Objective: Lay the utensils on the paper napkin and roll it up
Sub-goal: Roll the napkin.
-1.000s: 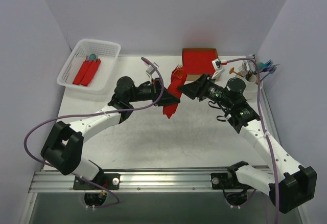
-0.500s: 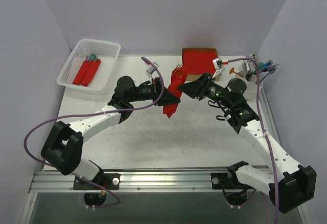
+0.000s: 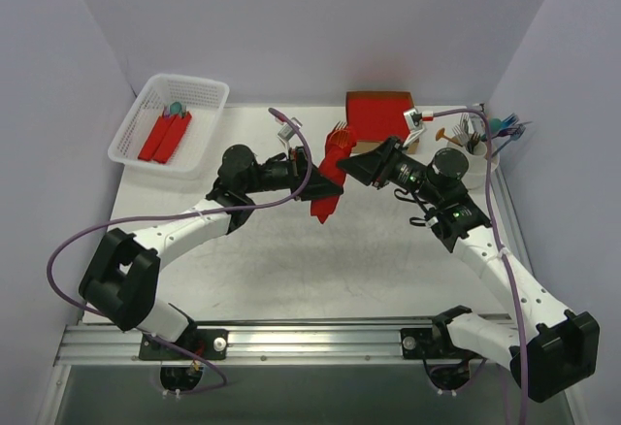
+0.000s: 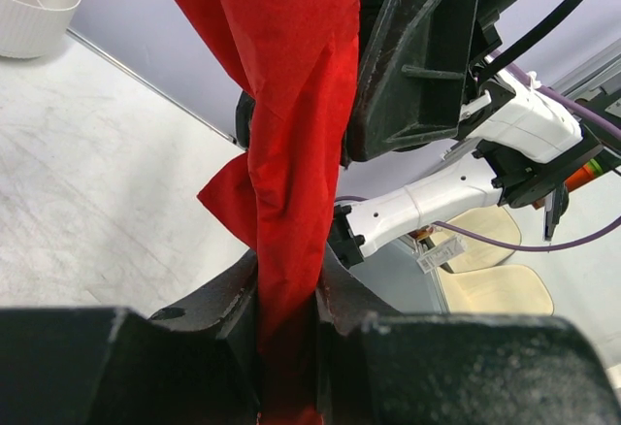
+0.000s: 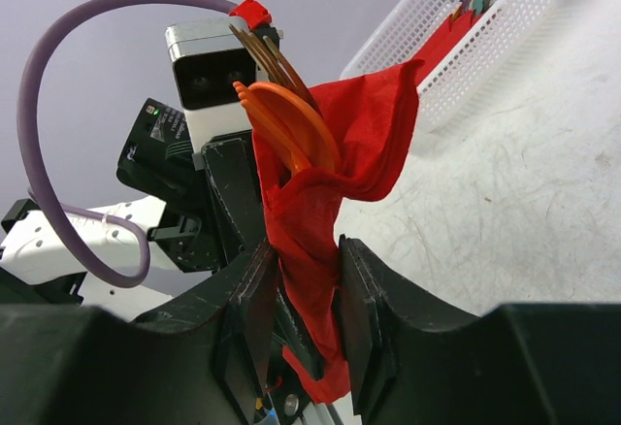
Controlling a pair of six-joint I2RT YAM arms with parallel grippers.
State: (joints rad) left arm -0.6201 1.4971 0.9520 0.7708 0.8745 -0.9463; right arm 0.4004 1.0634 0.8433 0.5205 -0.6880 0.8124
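Clamped hard on the paper napkin [image 4: 291, 105] down at the left gripper [image 4: 288, 294], jaws squeezed in to nothing but the paper's thickness. Similar story at the right gripper [image 5: 303, 284]: pinching that same red roll from the opposite side, jaws a bit wider and still closing. Going by the top view, grabbed nearer the utensil end by the right and a bit further down by the left. Hanging clear of the surface [image 3: 291, 260], mid-air between the two wrists, toward the back and roughly centre. More of a loose crumpled twist than a tidy roll, with a flap flaring out to one side. Sticking out of the far end: the utensils [image 5: 286, 119], orange, one rounded bowl-ish shape plus a few thin tines, wrapped up and hidden lower down. Can't say how many in there.

On the writing front, only spotted a tiny white tag [image 4: 433, 260] on a cable in the left wrist view, way too small to read.

Further out: just behind the roll, a thick red stack [image 3: 378, 114] edged in brown cardboard. Over in the back right corner, a white cup [image 3: 477, 148] stuffed with more cutlery. Off at the back left, a white basket [image 3: 131, 129] holding two slim red rolls [image 3: 165, 137] side by side, with a teal tip showing at one end.
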